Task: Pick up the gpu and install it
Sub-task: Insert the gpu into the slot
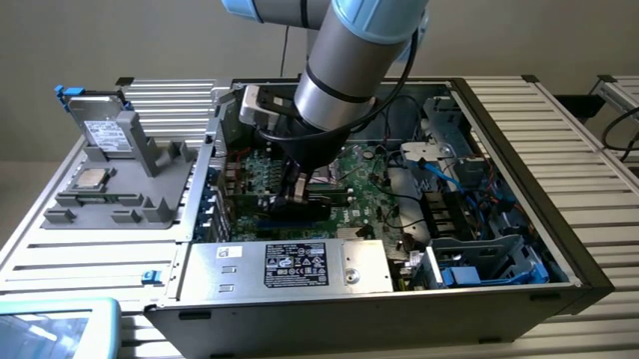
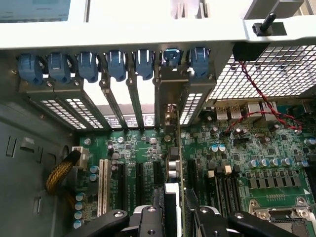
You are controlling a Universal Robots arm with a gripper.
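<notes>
The slatted bench point(image 1: 559, 127) carries an open computer case point(image 1: 399, 321), and I reach down into it over the green motherboard point(image 2: 237, 148). The gpu point(image 2: 174, 165) stands on edge above the expansion slots, toward the exterior view's left of the board. Its silver bracket point(image 2: 170, 91) sits against the case's rear slot wall, under the blue clips point(image 2: 143, 61). My fingers point(image 2: 148, 222) are clamped on the gpu's upper edge, one on each side.
</notes>
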